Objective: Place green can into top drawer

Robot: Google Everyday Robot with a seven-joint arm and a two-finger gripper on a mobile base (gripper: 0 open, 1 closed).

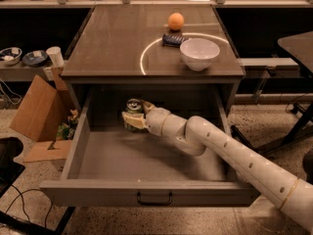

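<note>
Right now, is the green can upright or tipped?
Upright: the green can shows its silver top facing up, inside the top drawer, between the tool's open fingers near the back.
</note>
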